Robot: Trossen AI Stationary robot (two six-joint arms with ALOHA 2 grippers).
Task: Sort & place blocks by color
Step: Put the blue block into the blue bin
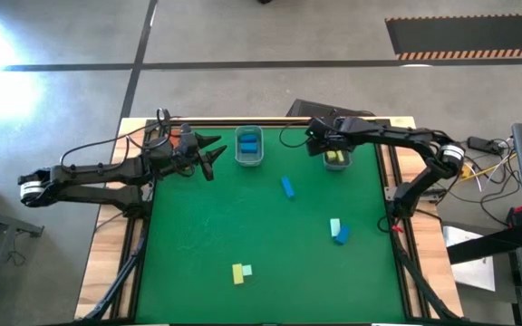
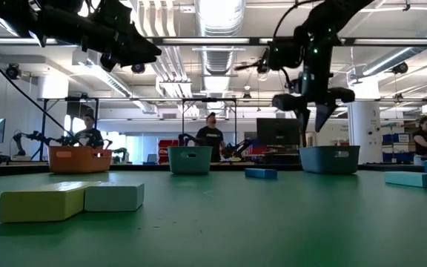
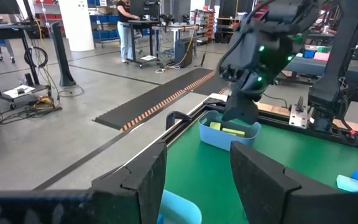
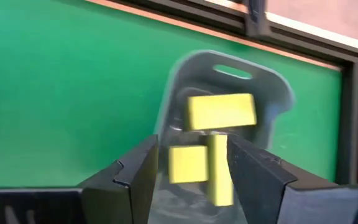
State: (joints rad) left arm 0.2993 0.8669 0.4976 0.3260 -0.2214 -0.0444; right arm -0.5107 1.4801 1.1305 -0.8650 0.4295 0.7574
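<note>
Small rigid blue, yellow and mint rectangular blocks [image 1: 287, 187]: judged light, stiff, slick-faced; best pinched across the short flat sides. 5 lie loose on the green tabletop [image 1: 198, 254]: 1 blue mid-tabletop, mint-blue pair toward right edge, yellow-mint pair [image 2: 73, 201] near front edge. 3 yellow blocks [image 4: 220, 111] sit in grey plastic bin [image 1: 336, 159] at back edge. Right pincer [image 4: 191, 163] above it, open, empty. Left pincer [image 1: 210, 154] near back-left corner, open, empty.
</note>
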